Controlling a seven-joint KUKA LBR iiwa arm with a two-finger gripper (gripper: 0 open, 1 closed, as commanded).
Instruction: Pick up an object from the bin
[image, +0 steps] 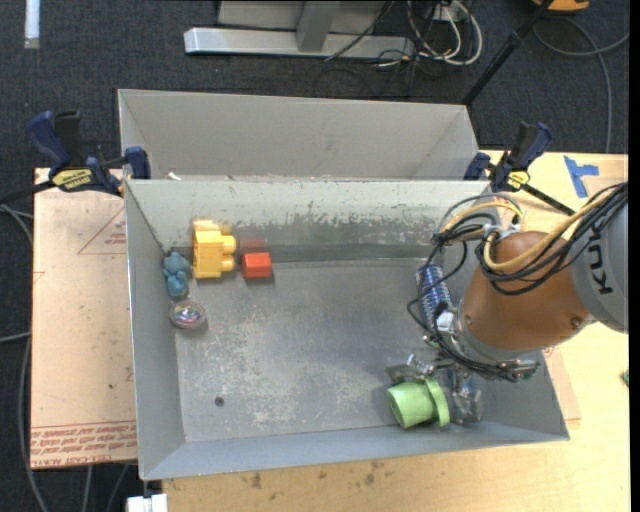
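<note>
A light green cylinder (416, 405) lies on its side near the front wall of the bin, at the lower right. My gripper (461, 393) is low in the bin, right beside the cylinder's right end and touching or nearly touching it. The orange cover above hides most of the gripper.
At the far left of the bin are a yellow block (211, 249), a small red-orange cube (258, 265), a blue lumpy piece (177, 273) and a small round shiny thing (187, 317). The arm with its cables comes in from the right.
</note>
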